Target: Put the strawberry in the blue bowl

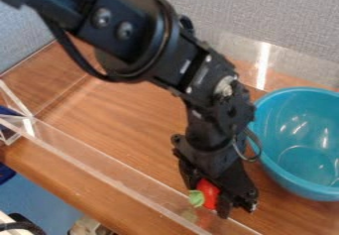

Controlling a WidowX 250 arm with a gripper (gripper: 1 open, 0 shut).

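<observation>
Red shows between the tips of the black pincer [211, 197], which points down and is clamped on the strawberry [209, 194] at the near edge of the brown wooden surface [106, 105]. A speck of green leaf sits at the strawberry's lower left. Whether the fruit touches the wood or hangs just above it cannot be told.

A clear plastic wall [93, 162] runs along the near side of the surface, from the left corner toward the lower right, and the pincer stands just beside it, so there is little room on the near side. A second clear panel [272, 58] rises at the far right, behind the bowl.

To the right, near the pincer but apart from it, sits the blue bowl [302, 143]; its right side is cut off by the frame. Its rim stands close to the arm's [146, 41] lower link. The arm reaches in from the upper left.

Left of the pincer, the wood lies open toward the far left corner.
</observation>
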